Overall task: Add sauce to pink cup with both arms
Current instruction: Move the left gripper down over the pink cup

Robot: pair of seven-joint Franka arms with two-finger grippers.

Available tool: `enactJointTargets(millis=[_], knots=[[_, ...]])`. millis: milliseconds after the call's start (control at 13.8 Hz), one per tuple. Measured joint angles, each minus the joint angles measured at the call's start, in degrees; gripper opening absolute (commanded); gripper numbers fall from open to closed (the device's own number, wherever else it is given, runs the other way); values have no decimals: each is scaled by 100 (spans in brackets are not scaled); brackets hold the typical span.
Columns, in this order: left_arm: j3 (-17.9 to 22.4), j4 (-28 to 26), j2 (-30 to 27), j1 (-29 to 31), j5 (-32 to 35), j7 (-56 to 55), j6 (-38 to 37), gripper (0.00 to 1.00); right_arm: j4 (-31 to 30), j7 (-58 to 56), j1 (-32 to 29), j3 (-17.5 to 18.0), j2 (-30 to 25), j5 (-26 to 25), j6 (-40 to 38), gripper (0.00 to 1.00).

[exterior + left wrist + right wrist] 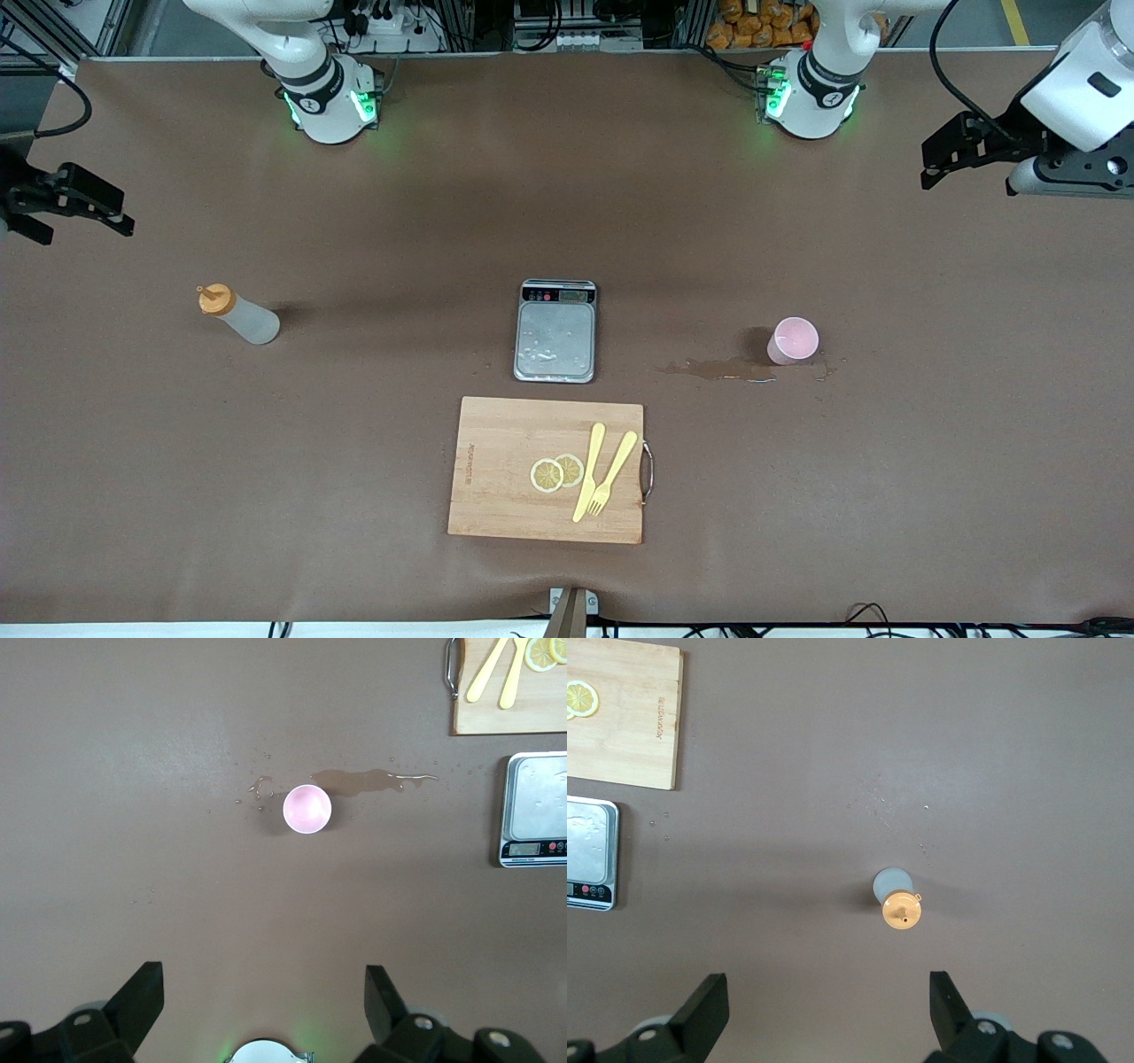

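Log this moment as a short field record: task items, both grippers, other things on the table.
sauce: translucent squeeze bottle with orange cap, upright, toward the right arm's end
cup: small light-pink plastic cup, upright, toward the left arm's end, beside a brown spill
left gripper: open, high over table, holds nothing
right gripper: open, high over table, holds nothing
centre: steel scale; wooden cutting board nearer the camera

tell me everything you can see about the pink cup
The pink cup is a small round light-pink cup, plastic by its look, with no handle. It stands upright and open-topped on the brown table toward the left arm's end, beside the scale. A brown spill reaches its base. Nothing grips it.
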Motion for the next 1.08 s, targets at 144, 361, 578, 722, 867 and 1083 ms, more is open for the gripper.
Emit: enactJointTargets(millis=[144, 361, 578, 722, 867, 1083], knots=[[1, 5, -10, 1, 0, 0, -28, 100, 0, 1, -1, 0, 0, 0, -1, 100], [0, 10, -37, -3, 0, 0, -68, 100, 0, 1, -1, -1, 0, 0, -1, 100], [6, -7, 2, -1, 0, 0, -92, 100, 0, 1, -1, -1, 1, 0, -9, 100], [2, -44, 116, -8, 0, -12, -102, 100, 0, 1, -17, -3, 4, 0, -141, 100], [-4, -217, 313, -8, 1, -16, -69, 100, 0, 1, -70, -13, 8, 0, -288, 100], [-18, -931, 560, -10, 1, -16, 679, 100, 0, 2, -102, -35, 15, 0, -320, 100]])
